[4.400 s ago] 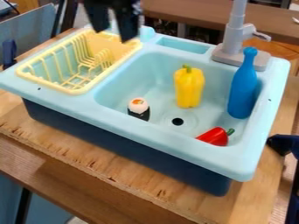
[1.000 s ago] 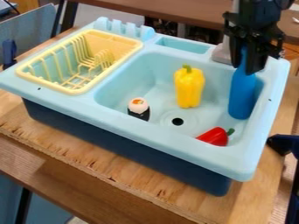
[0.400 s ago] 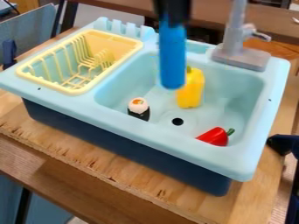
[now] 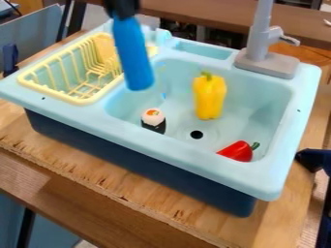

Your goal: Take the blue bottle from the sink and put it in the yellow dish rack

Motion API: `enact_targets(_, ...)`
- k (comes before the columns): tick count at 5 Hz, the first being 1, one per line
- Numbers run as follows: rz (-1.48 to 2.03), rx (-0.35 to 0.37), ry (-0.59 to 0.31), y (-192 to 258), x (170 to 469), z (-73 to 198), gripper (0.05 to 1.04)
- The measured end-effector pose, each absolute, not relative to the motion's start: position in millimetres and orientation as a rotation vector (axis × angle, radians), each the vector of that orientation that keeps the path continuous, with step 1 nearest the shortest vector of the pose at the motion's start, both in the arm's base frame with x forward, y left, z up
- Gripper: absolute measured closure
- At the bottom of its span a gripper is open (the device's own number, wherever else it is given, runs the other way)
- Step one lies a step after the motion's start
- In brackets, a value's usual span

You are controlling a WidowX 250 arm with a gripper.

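Note:
At the top, left of centre, the black gripper (image 4: 123, 9) is shut on the upper end of a blue bottle (image 4: 134, 53). The bottle hangs nearly upright, its base tilted a little to the right, over the border between the yellow dish rack (image 4: 61, 98) and the basin, hiding the rack's right part. In the basin a yellow bell pepper (image 4: 209, 97) stands toward the back, a sushi piece (image 4: 154, 120) is at the left, and a red pepper (image 4: 239, 151) lies near the front right.
The light blue toy sink (image 4: 194, 154) stands on a wooden table (image 4: 123, 189). A grey faucet (image 4: 266, 60) rises at the basin's back right corner. A dark object (image 4: 314, 160) juts in at the right edge.
The gripper reached the bottle at the basin's right side, took hold of its neck, lifted it and carried it left past the yellow pepper to the rack's side. The other things have not moved.

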State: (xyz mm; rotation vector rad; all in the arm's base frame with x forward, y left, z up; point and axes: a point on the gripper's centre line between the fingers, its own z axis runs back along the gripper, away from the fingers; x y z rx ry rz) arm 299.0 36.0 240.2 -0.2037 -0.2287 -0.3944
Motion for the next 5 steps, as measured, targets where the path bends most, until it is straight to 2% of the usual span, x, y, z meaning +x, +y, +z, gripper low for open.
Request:
enact_targets(1, -0.380, -0.211, -0.241, 58.0, 301.9, 249.8, 0.761)
enact_targets(3, -0.367, -0.081, -0.253, 82.7, 303.0, 262.4, 0.761)
enact_targets(4, -0.332, 0.052, -0.193, 104.1, 295.5, 252.0, 0.761)
enact_targets(5, -0.290, 0.069, -0.159, 124.1, 278.6, 235.5, 0.761)
